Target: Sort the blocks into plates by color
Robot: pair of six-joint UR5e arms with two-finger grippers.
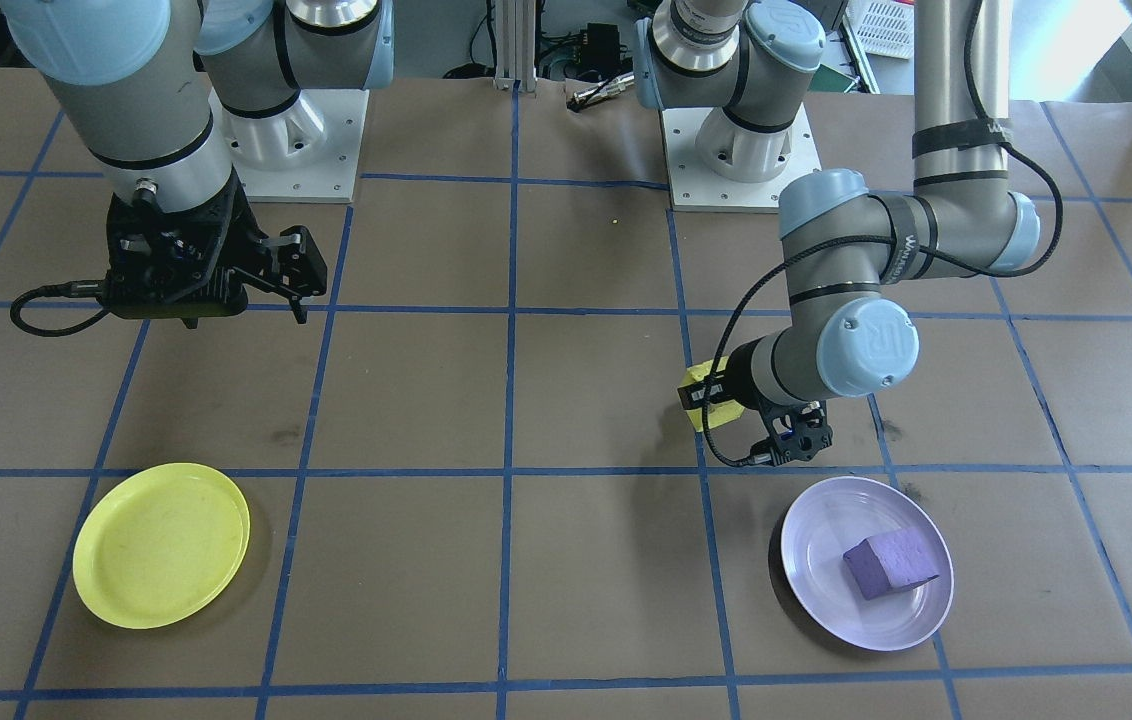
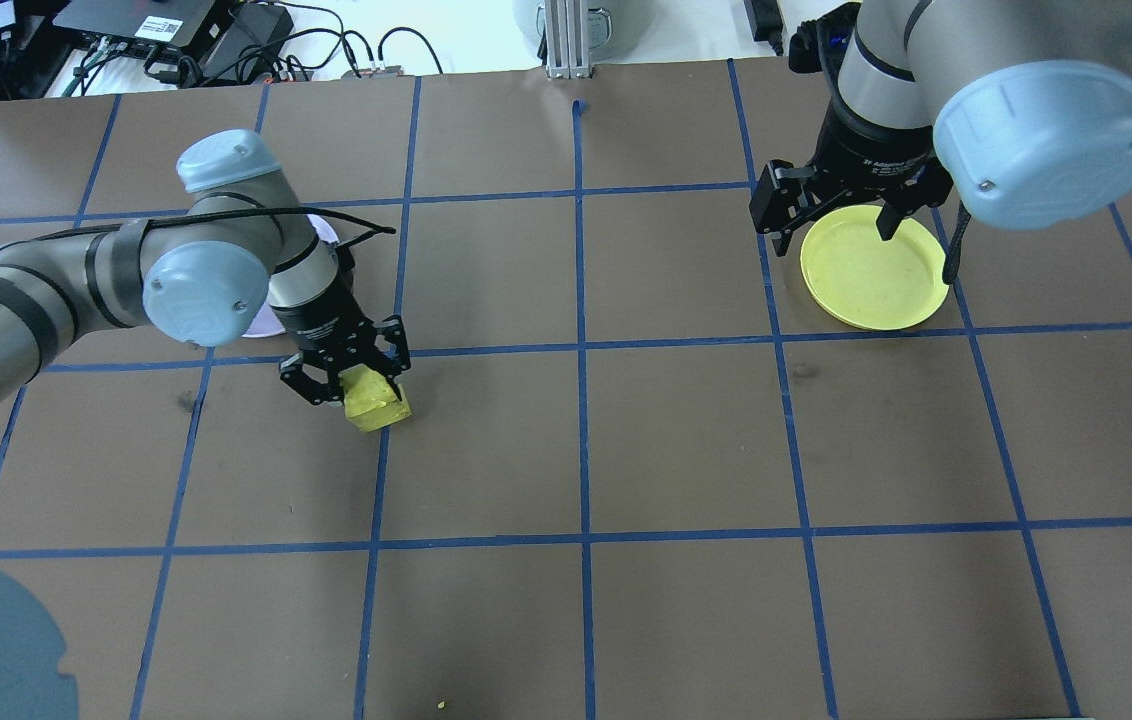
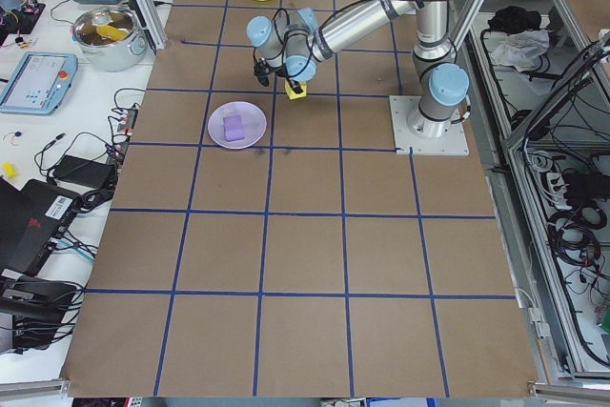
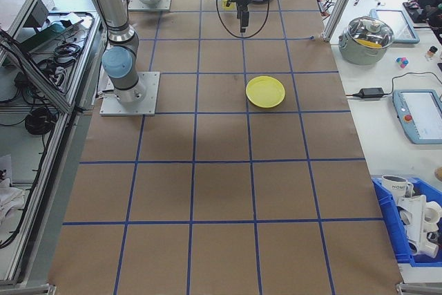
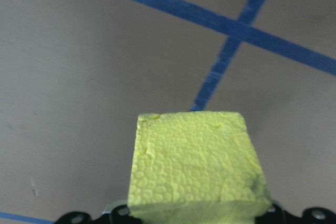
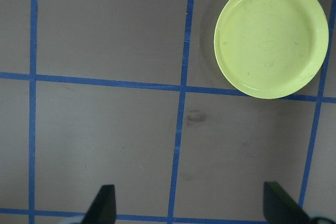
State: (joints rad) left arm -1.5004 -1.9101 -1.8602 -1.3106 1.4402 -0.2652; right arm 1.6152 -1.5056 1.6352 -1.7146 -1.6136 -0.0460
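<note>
Front-facing view: my left claw (image 1: 794,437) is low over the table, just beside the lavender plate (image 1: 811,565); the yellow block (image 1: 702,396) shows behind my wrist. The purple block (image 1: 888,563) lies in the lavender plate. My right claw (image 1: 256,285) hangs high over the table, well apart from the yellow plate (image 1: 162,545), which holds nothing. Overhead view: my left claw (image 2: 346,383) is clamped on the yellow block (image 2: 375,402), one finger on each side, near a crossing of the blue tape lines (image 2: 580,300); the lavender plate (image 2: 266,322) is mostly hidden under my forearm. My right claw (image 2: 831,215) has its fingers spread apart high over the table, off to one side of the yellow plate (image 2: 872,280). Left wrist view: the yellow block (image 5: 197,166) fills the lower middle, with the brown table (image 5: 79,77) beyond it. Right wrist view: my right fingertips (image 6: 105,205) stand wide apart with nothing between them; the yellow plate (image 6: 270,38) lies at upper right.
</note>
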